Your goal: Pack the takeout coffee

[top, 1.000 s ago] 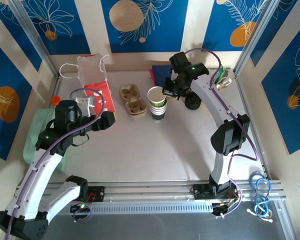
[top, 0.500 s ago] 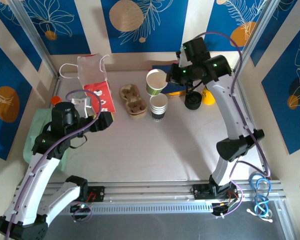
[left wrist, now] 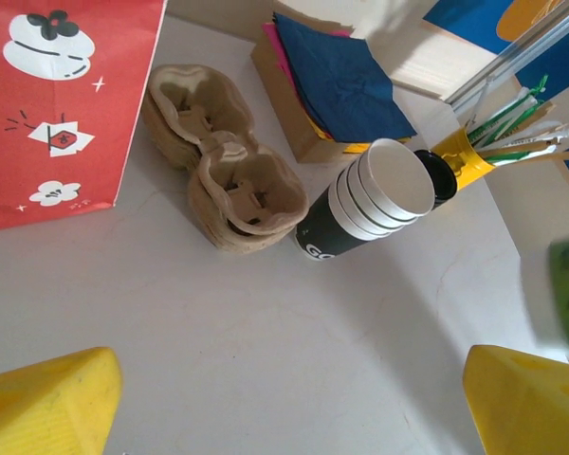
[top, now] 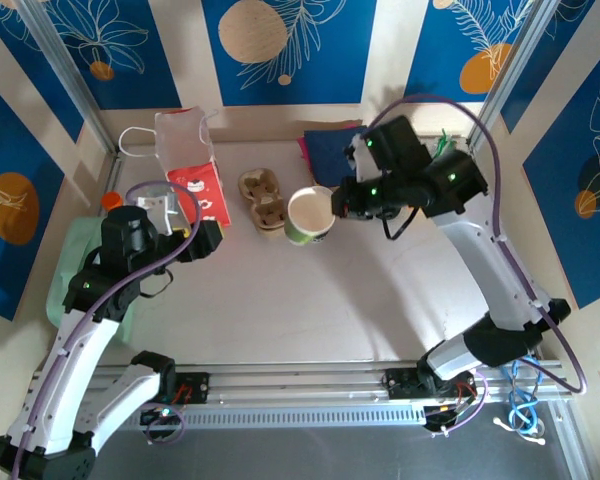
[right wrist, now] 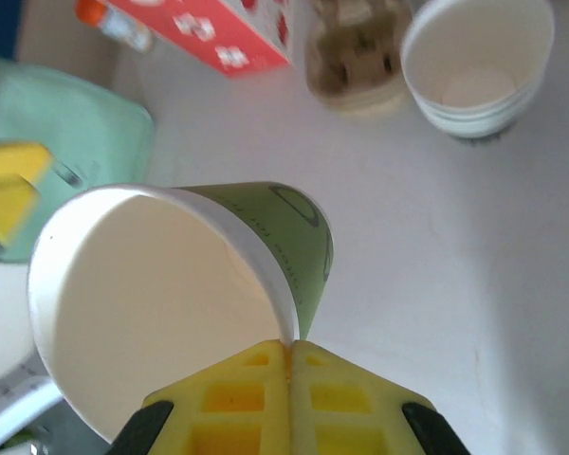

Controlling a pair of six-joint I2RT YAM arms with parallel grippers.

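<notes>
My right gripper point(top: 342, 200) point(right wrist: 289, 346) is shut on the rim of a green paper cup point(top: 310, 215) point(right wrist: 171, 284). It holds the cup roughly upright above the table, white inside facing up. The takeout coffee point(left wrist: 370, 204) point(right wrist: 479, 66) is a white cup with dark print low on its side, topmost of a nested stack beside the brown pulp carrier point(left wrist: 218, 175) point(top: 263, 200). In the top view the green cup hides that stack. My left gripper point(top: 208, 238) point(left wrist: 294, 408) is open over bare table, short of the carrier, with nothing between its yellow fingertips point(left wrist: 47, 403).
A red paper bag point(top: 192, 170) point(left wrist: 66, 104) stands at the back left. Blue napkins point(left wrist: 341, 81) lie on a box behind the cups. A black lid point(left wrist: 446, 175) and a yellow pot of utensils point(left wrist: 465, 152) sit to their right. A pale green mat point(top: 75, 270) lies by the left edge.
The right gripper lifted the green cup off the white stack, then swung it toward the front. The left arm barely moved.
</notes>
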